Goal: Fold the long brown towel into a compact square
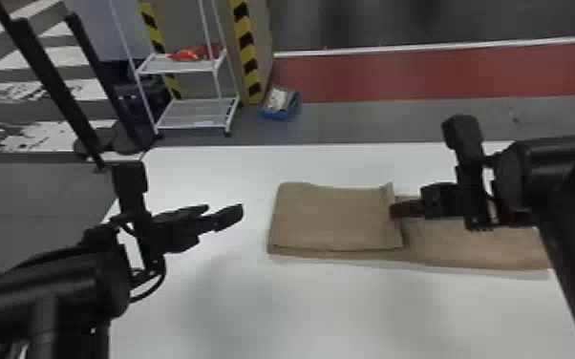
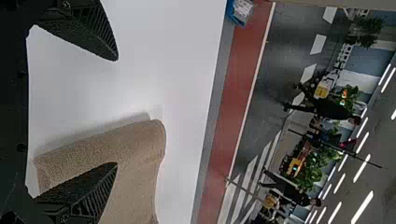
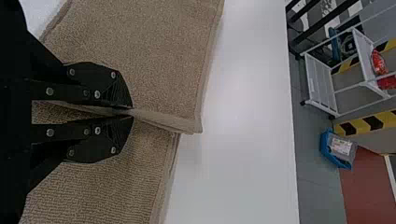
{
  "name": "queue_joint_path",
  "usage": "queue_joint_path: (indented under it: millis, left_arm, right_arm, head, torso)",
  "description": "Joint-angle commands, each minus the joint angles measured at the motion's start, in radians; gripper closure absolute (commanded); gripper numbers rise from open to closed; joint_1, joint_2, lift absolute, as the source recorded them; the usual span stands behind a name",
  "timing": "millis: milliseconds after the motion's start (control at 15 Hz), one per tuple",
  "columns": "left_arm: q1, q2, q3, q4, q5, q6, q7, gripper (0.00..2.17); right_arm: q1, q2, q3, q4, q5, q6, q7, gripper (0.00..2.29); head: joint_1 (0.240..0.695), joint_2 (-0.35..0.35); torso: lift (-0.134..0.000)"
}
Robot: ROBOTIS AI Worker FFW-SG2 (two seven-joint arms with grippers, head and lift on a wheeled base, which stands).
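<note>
Right gripper [image 1: 395,211] pinching towel [image 1: 334,217] edge | white rack [image 1: 195,114], blue bin [image 1: 279,114] beyond table [image 1: 329,305]

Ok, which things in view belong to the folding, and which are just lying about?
Part of the job:
- towel, partly folded
- right end effector, shut on the towel's edge
- left end effector, open, free of the towel

Just lying about:
- white cart beyond the table
- red item on its upper shelf
- blue bin on the floor
</note>
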Motion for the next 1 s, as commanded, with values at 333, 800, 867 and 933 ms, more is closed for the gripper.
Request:
queue_joint_path:
  millis: [333,800,867,933]
  left_arm:
    - [0.002,0.001,0.006,0.000,0.003,0.000,-0.001,0.09]
    - [0.000,0.001,-0.008,0.001,0.002,0.000,0.002,0.09]
    - [0.000,0.001,-0.010,0.001,0.000,0.000,0.003,0.09]
    - [0.000,0.001,-0.011,0.001,0.000,0.000,0.003,0.09]
  right_arm:
    - [0.002,0.001,0.001,-0.020,0.031,0.099,-0.006,1.00]
    - [0.052,0.001,-0.047,-0.112,0.077,0.191,-0.006,0.99]
    - [0.055,0.001,-0.047,-0.115,0.070,0.188,-0.006,0.99]
    - [0.055,0.001,-0.045,-0.115,0.068,0.179,-0.004,0.99]
  head:
    - [0.695,0.182]
    - [0.695,0.155]
    - [0.695,0.151]
    - [0.695,0.148]
  torso:
    - [-0.124]
    - [-0.124]
    - [-0.124]
    - [-0.124]
